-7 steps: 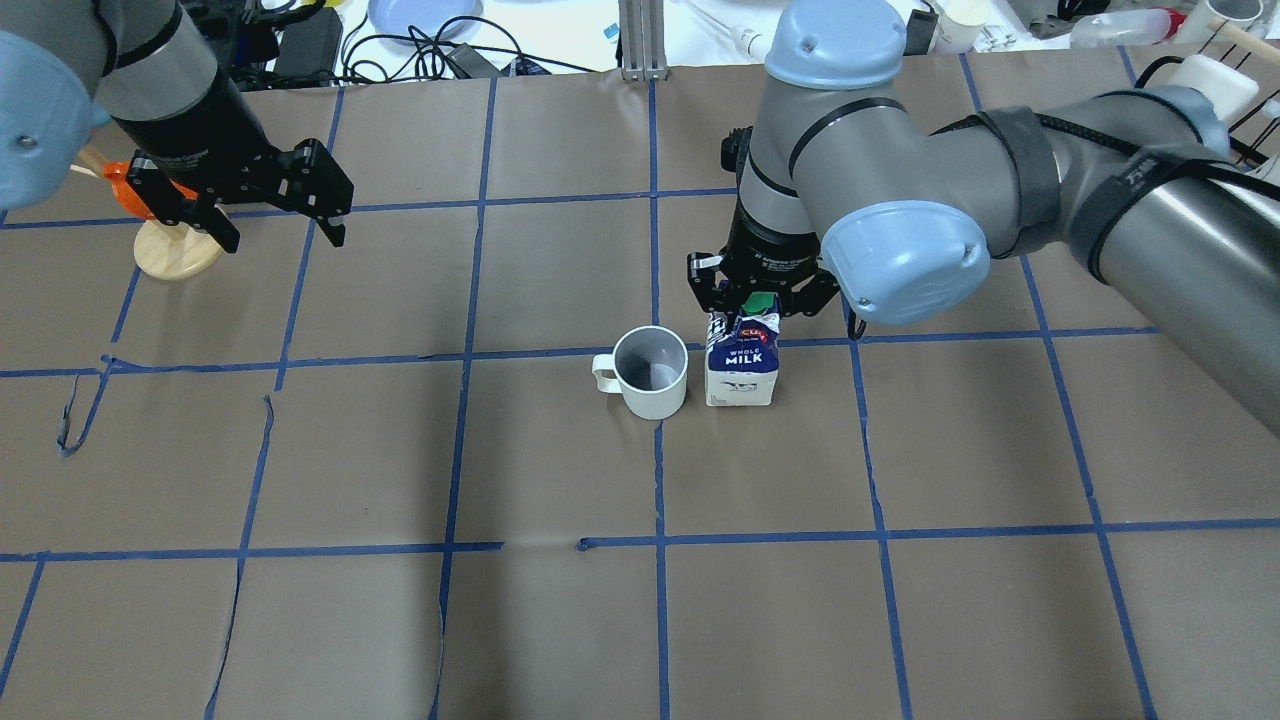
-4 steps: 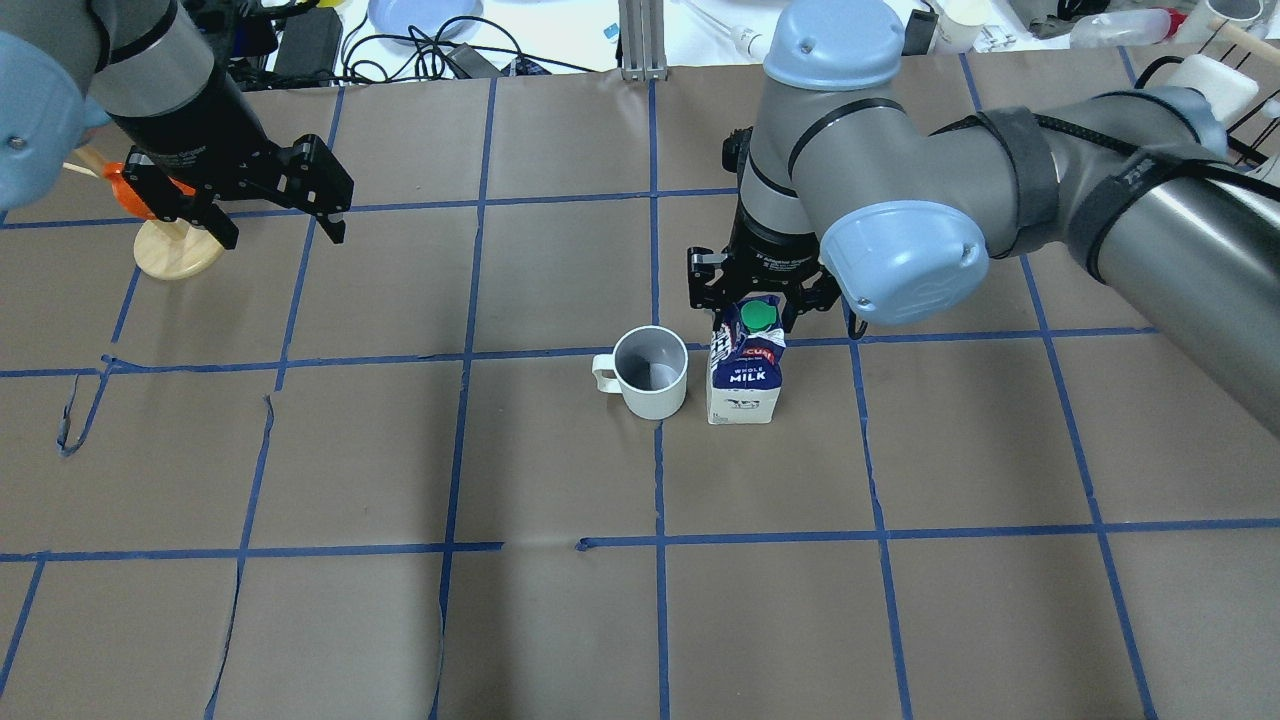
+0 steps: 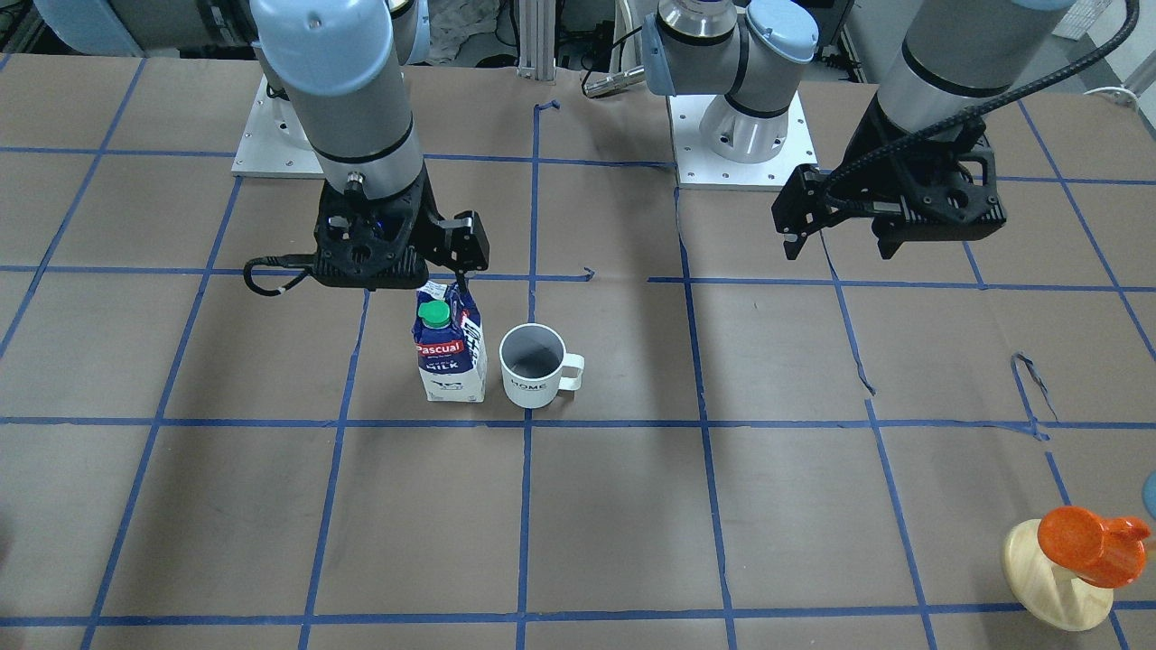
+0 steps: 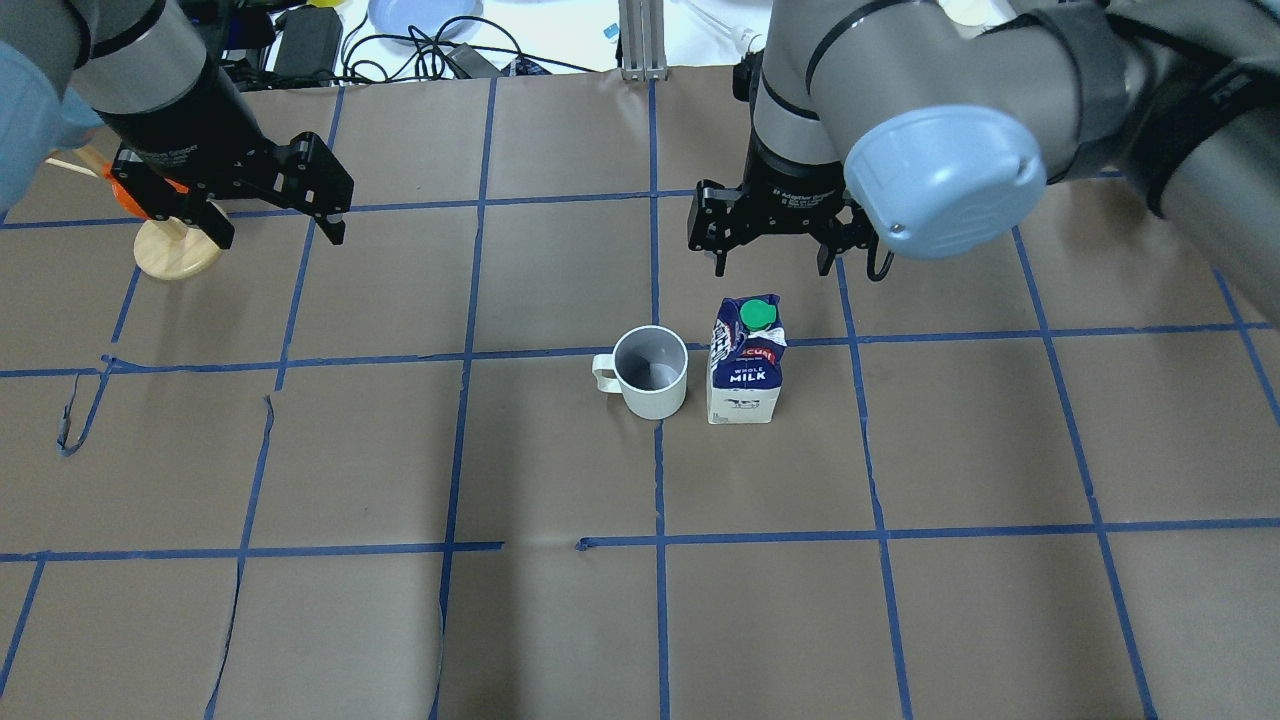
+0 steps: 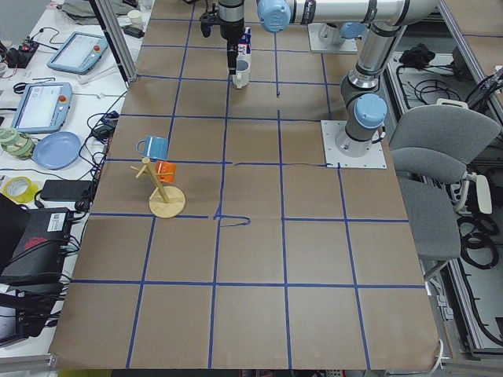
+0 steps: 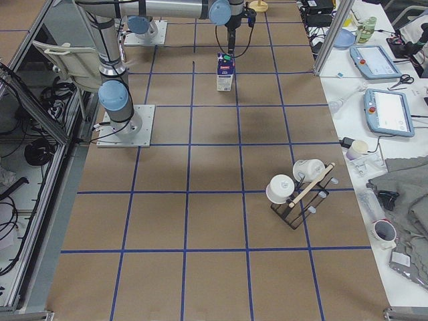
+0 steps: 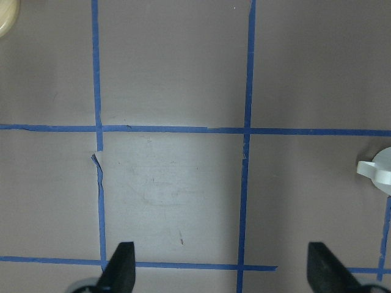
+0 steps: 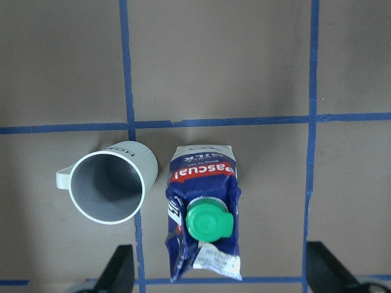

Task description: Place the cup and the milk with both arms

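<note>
The white cup (image 4: 650,372) stands upright mid-table, handle toward the robot's left. The blue and white milk carton (image 4: 745,365) with a green cap stands upright right beside it, a small gap between them. My right gripper (image 4: 772,262) is open and empty, raised above and just beyond the carton. The right wrist view looks straight down on the cup (image 8: 107,186) and the carton (image 8: 203,213). My left gripper (image 4: 280,238) is open and empty, far to the left of the cup. Only the cup's handle edge (image 7: 379,174) shows in the left wrist view.
An orange mug on a round wooden stand (image 4: 170,248) sits under the left arm, near the table's left edge. A black rack with white cups (image 6: 297,190) stands at the right end. Blue tape lines grid the brown paper (image 4: 560,620).
My right gripper has let go of the milk carton's top, opened and lifted up and away toward the far side. The carton stays upright beside the cup. The left arm has barely moved.
</note>
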